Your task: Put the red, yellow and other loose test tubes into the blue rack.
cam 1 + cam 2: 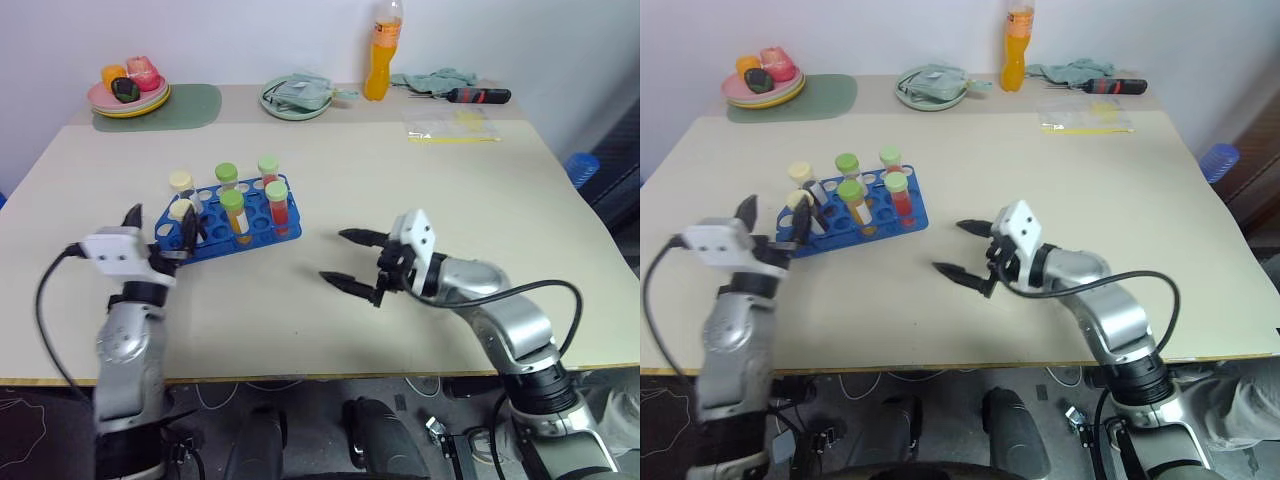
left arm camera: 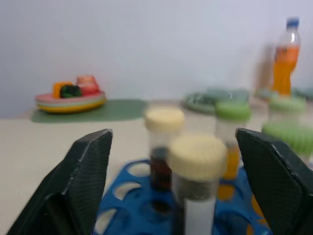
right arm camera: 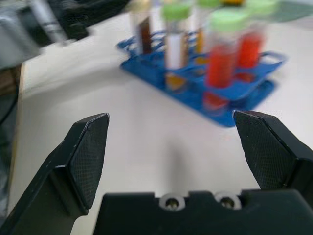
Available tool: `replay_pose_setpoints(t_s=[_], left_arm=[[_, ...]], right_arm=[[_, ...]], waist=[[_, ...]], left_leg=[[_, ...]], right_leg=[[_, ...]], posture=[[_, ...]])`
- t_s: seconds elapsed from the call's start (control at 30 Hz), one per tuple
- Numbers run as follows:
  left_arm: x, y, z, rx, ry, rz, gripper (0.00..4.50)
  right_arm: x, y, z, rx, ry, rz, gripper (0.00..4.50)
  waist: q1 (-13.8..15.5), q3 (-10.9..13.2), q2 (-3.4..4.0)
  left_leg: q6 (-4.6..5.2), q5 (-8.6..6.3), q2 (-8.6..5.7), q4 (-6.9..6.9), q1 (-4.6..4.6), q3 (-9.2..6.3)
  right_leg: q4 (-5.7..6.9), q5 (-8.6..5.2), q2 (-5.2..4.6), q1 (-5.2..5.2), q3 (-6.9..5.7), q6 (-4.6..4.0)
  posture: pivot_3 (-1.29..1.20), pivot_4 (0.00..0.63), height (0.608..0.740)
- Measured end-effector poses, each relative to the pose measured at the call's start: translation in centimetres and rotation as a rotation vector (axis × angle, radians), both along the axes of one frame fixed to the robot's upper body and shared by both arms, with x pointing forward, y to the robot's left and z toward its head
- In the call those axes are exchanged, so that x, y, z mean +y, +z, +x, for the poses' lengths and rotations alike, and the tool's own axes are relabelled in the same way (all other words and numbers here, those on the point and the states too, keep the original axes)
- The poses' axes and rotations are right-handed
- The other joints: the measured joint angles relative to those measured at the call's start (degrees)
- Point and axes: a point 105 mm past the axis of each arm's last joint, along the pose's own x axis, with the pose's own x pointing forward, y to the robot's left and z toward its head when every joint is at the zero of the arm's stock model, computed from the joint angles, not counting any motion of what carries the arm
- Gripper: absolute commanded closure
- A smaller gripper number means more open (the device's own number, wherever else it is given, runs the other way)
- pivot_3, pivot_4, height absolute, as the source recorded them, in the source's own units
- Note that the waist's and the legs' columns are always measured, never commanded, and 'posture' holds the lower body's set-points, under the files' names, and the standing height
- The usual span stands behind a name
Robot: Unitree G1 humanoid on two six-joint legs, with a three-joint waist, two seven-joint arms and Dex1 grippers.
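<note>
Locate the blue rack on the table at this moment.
In the head views, the blue rack sits on the table's left half, just ahead of the open left gripper, holding upright capped tubes.

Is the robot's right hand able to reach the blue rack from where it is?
Probably yes. The right hand is open and points toward the blue rack, with just bare table between them. Nothing blocks the way.
</note>
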Motion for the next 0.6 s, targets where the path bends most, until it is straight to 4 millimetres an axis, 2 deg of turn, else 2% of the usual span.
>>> replay_pose_setpoints(t_s=[0.1, 0.17, 0.27, 0.4, 0.6], left_arm=[[1.6, 0.9, -3.2, 0.078, -0.047, 0.091, 0.35], [1.9, -0.2, -4.5, 0.180, -0.079, 0.153, 0.35], [2.0, -2.5, -5.7, 0.316, -0.124, 0.187, 0.35], [1.9, -3.2, -5.9, 0.357, -0.148, 0.210, 0.35], [1.1, -4.0, -5.6, 0.388, -0.171, 0.240, 0.35]], right_arm=[[-4.2, 0.7, 1.2, -0.009, -0.107, -0.042, 0.00], [-6.5, 0.1, 1.8, 0.009, -0.174, -0.075, 0.00], [-8.9, -1.1, 2.2, 0.049, -0.235, -0.116, 0.00], [-10.8, -1.8, 2.4, 0.050, -0.276, -0.158, 0.00], [-11.2, -2.3, 2.4, 0.039, -0.279, -0.182, 0.00]], waist=[[0.0, 0.0, 0.04], [0.1, 0.0, 0.04], [0.1, 0.0, 0.04], [0.0, 0.0, 0.05], [-0.1, 0.0, 0.06]], left_leg=[[0.06, -0.03, 0.01, -0.02, 0.06, 0.03], [0.06, -0.03, 0.00, 0.00, 0.10, 0.06], [0.06, -0.03, 0.01, 0.01, 0.09, 0.08], [0.07, -0.04, 0.01, 0.01, 0.09, 0.08], [0.07, -0.04, 0.03, 0.00, 0.10, 0.09]], right_leg=[[-0.03, -0.02, 0.02, 0.03, 0.00, -0.02], [-0.08, -0.07, 0.02, 0.12, 0.00, -0.09], [-0.11, -0.14, 0.06, 0.11, 0.02, -0.21], [-0.11, -0.14, 0.07, 0.11, 0.03, -0.20], [-0.10, -0.06, 0.09, 0.10, 0.06, -0.06]], posture=[[0.00, 0.150, 0.740], [0.00, 0.150, 0.740], [0.00, 0.150, 0.740], [0.00, 0.150, 0.740], [0.00, 0.150, 0.740]])
